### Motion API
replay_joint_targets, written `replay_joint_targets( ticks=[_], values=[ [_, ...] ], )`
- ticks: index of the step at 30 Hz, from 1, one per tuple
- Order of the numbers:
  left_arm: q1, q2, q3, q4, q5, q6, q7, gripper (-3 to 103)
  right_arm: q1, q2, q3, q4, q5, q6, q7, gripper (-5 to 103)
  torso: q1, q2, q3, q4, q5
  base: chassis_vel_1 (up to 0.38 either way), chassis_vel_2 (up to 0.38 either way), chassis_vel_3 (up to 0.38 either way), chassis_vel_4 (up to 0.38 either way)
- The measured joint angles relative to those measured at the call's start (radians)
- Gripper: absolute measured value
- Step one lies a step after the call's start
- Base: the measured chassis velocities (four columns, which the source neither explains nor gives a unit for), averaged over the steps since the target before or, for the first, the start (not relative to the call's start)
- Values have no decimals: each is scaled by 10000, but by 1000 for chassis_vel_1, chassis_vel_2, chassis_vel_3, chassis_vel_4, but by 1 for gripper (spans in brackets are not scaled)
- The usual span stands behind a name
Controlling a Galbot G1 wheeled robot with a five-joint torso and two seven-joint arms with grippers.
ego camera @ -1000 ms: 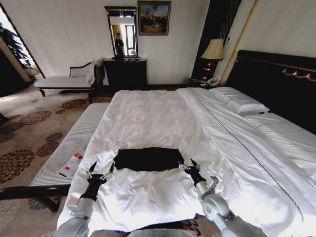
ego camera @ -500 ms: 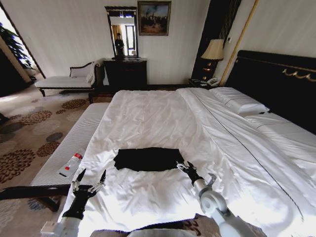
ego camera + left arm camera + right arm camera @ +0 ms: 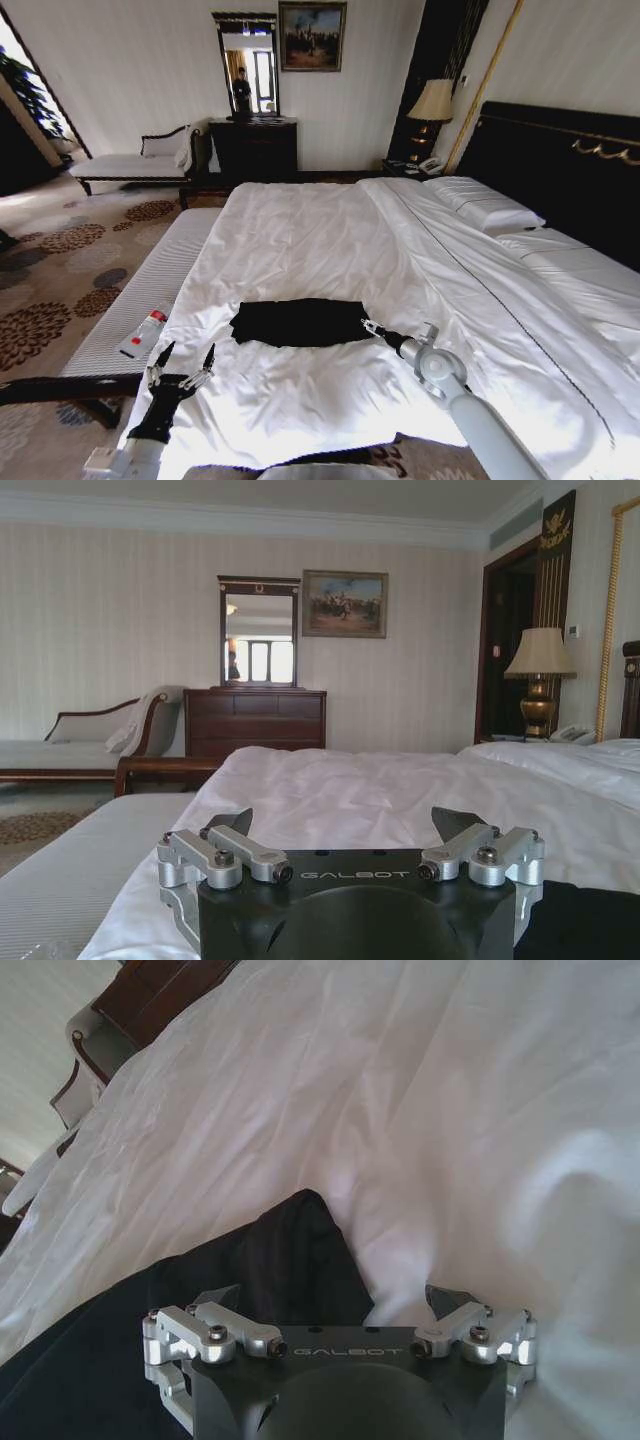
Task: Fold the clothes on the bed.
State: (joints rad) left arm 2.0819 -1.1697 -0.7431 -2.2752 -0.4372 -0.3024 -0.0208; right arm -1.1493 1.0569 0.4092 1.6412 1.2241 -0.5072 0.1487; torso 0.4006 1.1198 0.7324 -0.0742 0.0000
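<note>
**Right gripper reaches the shirt's corner**

The big white bed (image 3: pixel 330 230) holds the black shirt (image 3: pixel 300 322), lying flat in a neat strip near the foot. The right gripper (image 3: pixel 372 329) sits at the shirt's right corner, jaws wide. The left gripper (image 3: pixel 181 364) hovers apart, jaws wide. The right jaws might pinch the sheet too, pulling both.

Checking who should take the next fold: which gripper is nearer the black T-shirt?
Right. The right gripper sits open at the black T-shirt's near right corner; the left gripper hangs open off its left side, clearly apart.
</note>
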Motion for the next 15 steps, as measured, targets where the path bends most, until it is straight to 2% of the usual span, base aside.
replay_joint_targets(
  ticks=[3, 4, 7, 9, 15],
  values=[
    [-4, 1, 2, 2, -1, 4, -2, 100, 124, 67, 31, -263, 102, -86, -87, 103, 0, 0, 0, 1, 1, 0, 0, 0, 0],
    [-8, 2, 4, 5, -4, 6, -5, 100, 136, 74, 19, -339, 113, -146, -244, 95, 1, 0, 0, -1, -1, 0, 0, 0, 0],
    [-12, 4, 8, 8, -6, 10, -7, 100, 147, 145, -56, -348, 110, -223, -374, 93, 0, 0, 0, -5, -3, 0, 0, 0, 0],
    [-15, 5, 9, 12, -8, 12, -8, 100, 201, 382, -209, -312, 128, -291, -412, 99, -1, 1, -1, -1, -2, 0, 0, 0, 0],
    [-18, 8, 12, 15, -9, 15, -13, 100, 206, 688, -435, -194, 123, -304, -417, 100, 0, 0, 0, 0, -3, 0, 0, 0, 0]
  ],
)
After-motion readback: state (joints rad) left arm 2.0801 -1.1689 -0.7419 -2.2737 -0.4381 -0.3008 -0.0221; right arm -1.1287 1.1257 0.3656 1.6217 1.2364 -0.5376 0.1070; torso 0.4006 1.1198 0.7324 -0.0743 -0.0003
